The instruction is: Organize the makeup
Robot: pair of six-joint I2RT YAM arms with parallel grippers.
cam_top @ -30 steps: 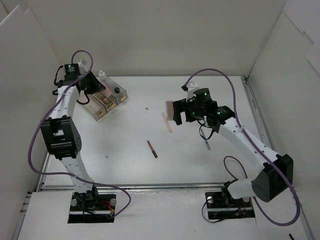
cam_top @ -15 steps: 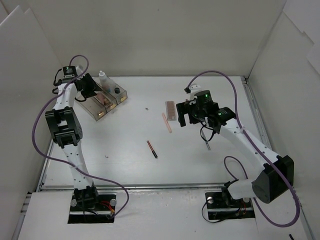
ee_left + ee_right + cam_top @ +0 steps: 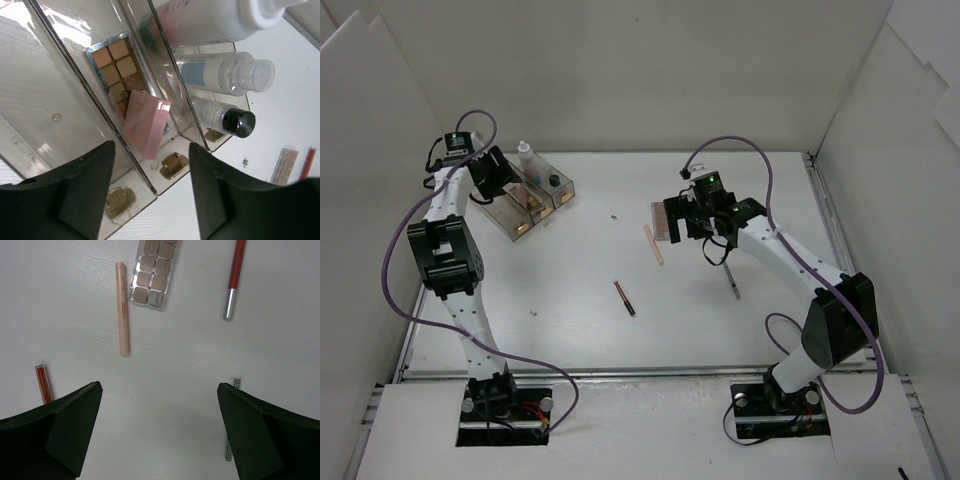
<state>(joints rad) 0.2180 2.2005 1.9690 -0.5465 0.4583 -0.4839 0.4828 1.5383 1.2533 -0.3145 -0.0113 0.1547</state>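
My left gripper (image 3: 496, 176) is open and empty, hovering over the front end of the clear box (image 3: 525, 200). In the left wrist view (image 3: 152, 200) the box holds a tan eyeshadow palette (image 3: 117, 67) with a pink square pad (image 3: 146, 127) leaning on it, a white-pink-teal bottle (image 3: 210, 20), a clear bottle (image 3: 225, 75) and a black-capped bottle (image 3: 225, 117). My right gripper (image 3: 682, 222) is open and empty above the table (image 3: 160, 430). Ahead of it lie a second palette (image 3: 152, 272), a pink pencil (image 3: 122, 307), a red silver-tipped pencil (image 3: 233, 280), a short red pencil (image 3: 43, 384) and a checked grey pencil (image 3: 231, 420).
The top view shows the second palette (image 3: 662, 220), pink pencil (image 3: 654, 244), short red pencil (image 3: 625, 298) and grey pencil (image 3: 733, 283) scattered mid-table. White walls enclose the table on three sides. The clear box stands at the back left.
My right arm has swung left and back, so its wrist now sits close beside the palette on the table. My left arm's elbow has shifted back; its gripper stays over the box.
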